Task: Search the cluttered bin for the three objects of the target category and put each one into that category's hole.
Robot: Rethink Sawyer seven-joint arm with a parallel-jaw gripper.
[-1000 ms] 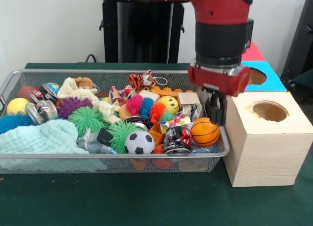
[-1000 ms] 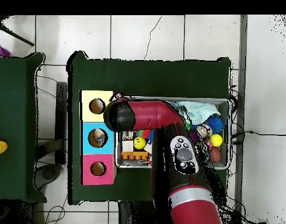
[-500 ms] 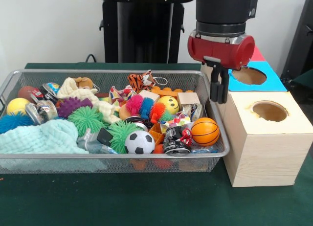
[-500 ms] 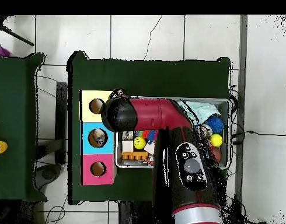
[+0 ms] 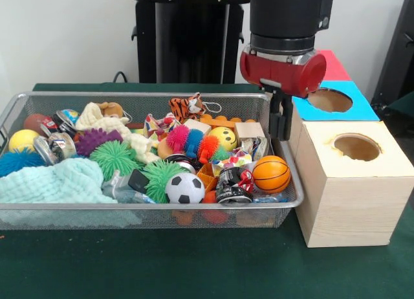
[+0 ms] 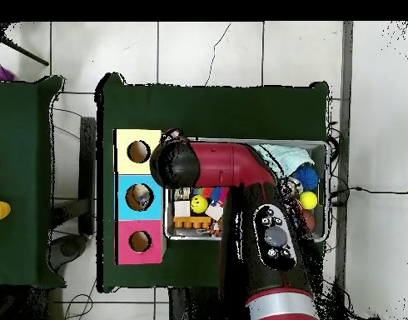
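Target category isn't marked, so the three wanted objects can't be told apart in the bin (image 5: 13,108), a wire basket packed with balls, spiky toys and cloth. Orange ball (image 5: 271,174) and soccer ball (image 5: 185,188) lie near the front. Holes sit to the right: wooden box (image 5: 352,202), blue box (image 5: 352,108), red box (image 5: 331,65) behind. Gripper (image 5: 278,118) hangs over the bin's right end, fingers narrow, holding nothing visible. Overhead, the arm (image 6: 241,179) hides much of the bin. No readable writing.
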